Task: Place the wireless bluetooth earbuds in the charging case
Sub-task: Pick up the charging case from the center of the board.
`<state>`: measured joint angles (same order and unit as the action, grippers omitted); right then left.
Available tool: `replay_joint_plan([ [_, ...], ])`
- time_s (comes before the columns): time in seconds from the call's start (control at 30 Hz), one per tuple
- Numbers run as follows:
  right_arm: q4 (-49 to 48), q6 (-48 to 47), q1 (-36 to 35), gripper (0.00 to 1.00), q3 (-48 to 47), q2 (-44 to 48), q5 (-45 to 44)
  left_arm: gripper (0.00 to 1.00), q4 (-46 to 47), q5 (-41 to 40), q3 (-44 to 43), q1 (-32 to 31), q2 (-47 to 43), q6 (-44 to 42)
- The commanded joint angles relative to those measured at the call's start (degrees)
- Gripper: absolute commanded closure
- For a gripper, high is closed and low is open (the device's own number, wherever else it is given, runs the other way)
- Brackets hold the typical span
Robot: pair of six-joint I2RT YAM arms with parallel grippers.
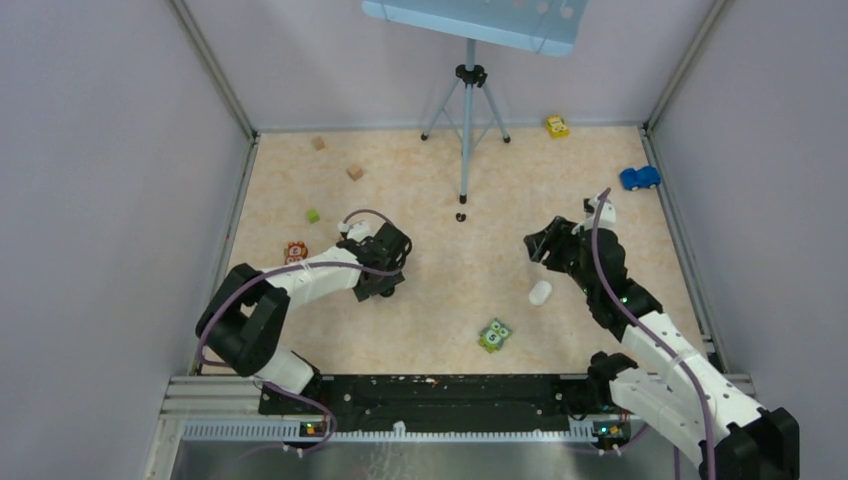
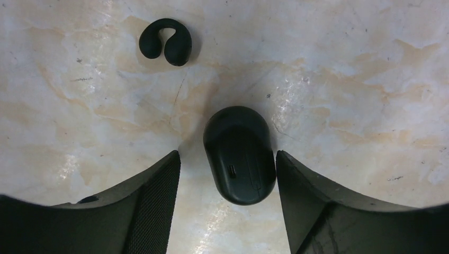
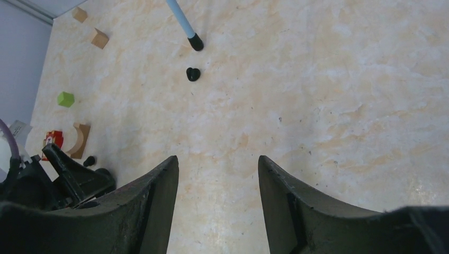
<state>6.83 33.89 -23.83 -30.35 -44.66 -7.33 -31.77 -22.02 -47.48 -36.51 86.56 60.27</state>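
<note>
The task is at its start, as far as the views show: no earbud sits in a case yet. The left end effector (image 2: pixel 227 154) is spread and pinches nothing; it hangs low over the table (image 2: pixel 344 79) with the black case (image 2: pixel 241 156) lying between its fingers. A clear gap shows on one side, and the other finger stands just beside the case's edge. That case lies flat with its lid shut, so judging from this it has to be opened before anything can go in. One black earbud (image 2: pixel 165 45) lies loose on the table a little beyond the case, apart from it and from the fingers. The second black earbud (image 3: pixel 193 74) lies well away near the middle of the table, just beside the tripod foot (image 3: pixel 195 42). The right end effector (image 3: pixel 217 161) is also spread, with only bare table between its fingers, and it faces toward that far earbud from some way off. A white case (image 1: pixel 540 292) lies on the table near the right arm, seemingly shut too. The white earbuds cannot be made out in any view. What seems left: open the cases, pick up each earbud, seat it, and close up.
</note>
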Motion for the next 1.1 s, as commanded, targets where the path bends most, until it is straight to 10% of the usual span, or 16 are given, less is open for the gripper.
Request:
replay_joint_plan([
  [0.0, -1.72, 1.1, 0.24, 0.44, 1.04, 1.82, 0.68, 0.32, 2.75, -1.17, 0.51, -0.04, 1.15, 3.94],
  [0.2, -1.46, 1.56, 0.27, 0.44, 1.35, 2.31, 1.11, 0.54, 4.83, 1.93, 0.66, -0.12, 1.13, 1.26],
  [0.67, -14.21, 8.59, 0.26, 0.44, 0.8, -6.11, 21.15, 0.53, 29.83, 28.57, 1.13, -4.89, -15.16, -30.25],
  [1.07, -22.2, 16.35, -5.05, 0.29, -6.67, -16.83, 32.62, 0.56, 33.06, 40.88, 0.32, -5.07, -15.68, -38.34],
])
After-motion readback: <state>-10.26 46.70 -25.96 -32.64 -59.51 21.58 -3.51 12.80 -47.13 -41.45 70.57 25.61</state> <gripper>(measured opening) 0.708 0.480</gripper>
